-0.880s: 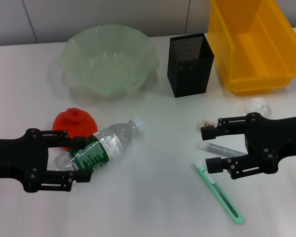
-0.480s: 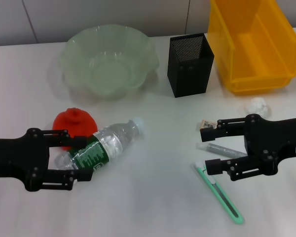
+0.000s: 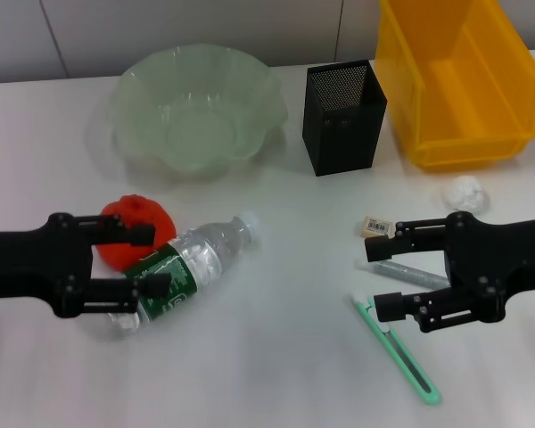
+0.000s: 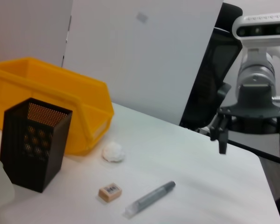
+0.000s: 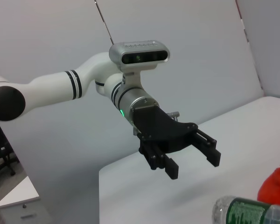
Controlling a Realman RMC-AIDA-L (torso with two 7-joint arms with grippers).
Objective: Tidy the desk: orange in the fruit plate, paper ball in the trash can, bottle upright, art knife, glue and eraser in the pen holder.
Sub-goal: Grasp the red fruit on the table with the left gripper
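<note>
Nothing is tidied yet: the bottle lies at lower left below the wide-open left gripper, orange beside it, while the open, empty right gripper hovers high above the glue at lower right.

White desk, pale grey panelled wall behind, dark office chair beside it
</note>
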